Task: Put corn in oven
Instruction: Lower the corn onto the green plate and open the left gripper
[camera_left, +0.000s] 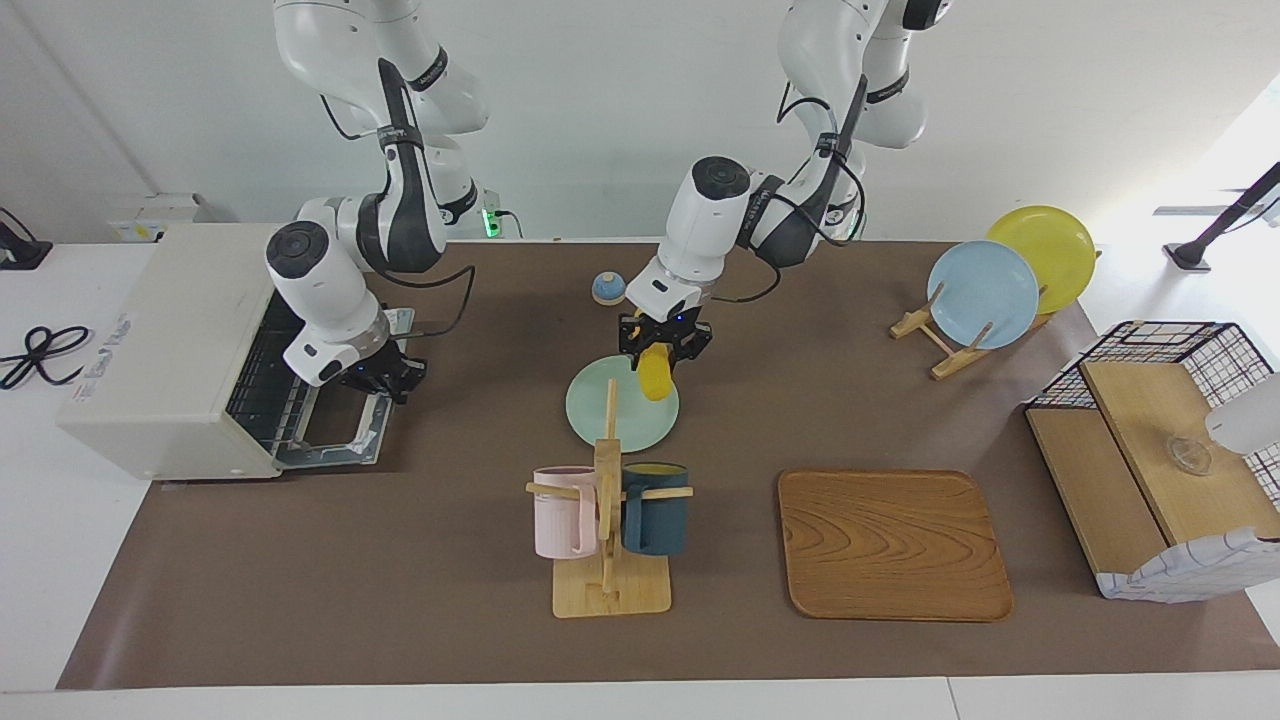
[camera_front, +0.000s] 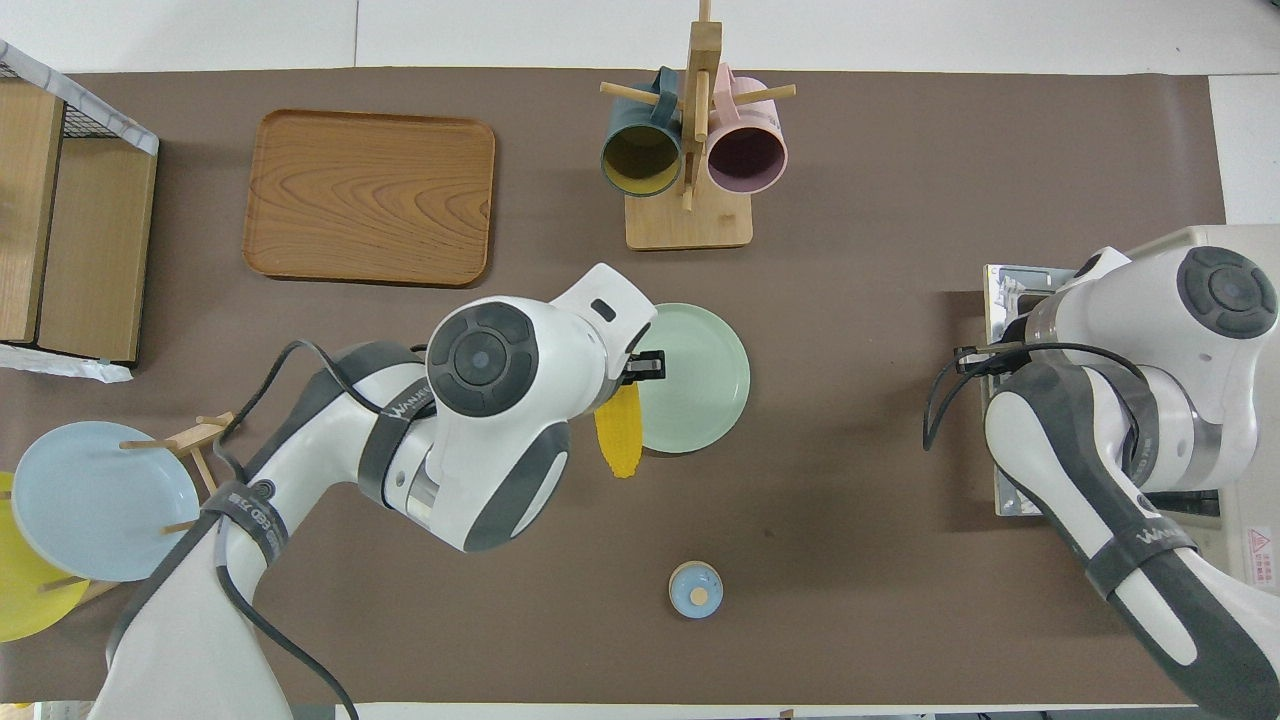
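Observation:
The yellow corn (camera_left: 657, 380) (camera_front: 618, 445) hangs tilted in the air over the robot-side rim of the green plate (camera_left: 600, 410) (camera_front: 700, 380), with my left gripper (camera_left: 663, 345) (camera_front: 648, 367) shut on its upper end. The off-white oven (camera_left: 160, 340) (camera_front: 1258, 520) stands at the right arm's end of the table. Its glass door (camera_left: 335, 435) (camera_front: 1003, 290) lies dropped open, and the wire rack shows inside. My right gripper (camera_left: 388, 380) is shut at the door's outer edge, on the bar handle. In the overhead view the right arm's wrist hides that gripper.
A mug rack (camera_left: 610, 520) with a pink and a dark blue mug stands beside the plate, farther from the robots. A wooden tray (camera_left: 893, 545), a rack holding a blue and a yellow plate (camera_left: 985, 290) and a wire-and-wood shelf (camera_left: 1160, 470) sit toward the left arm's end. A small blue bell (camera_left: 608, 288) lies near the robots.

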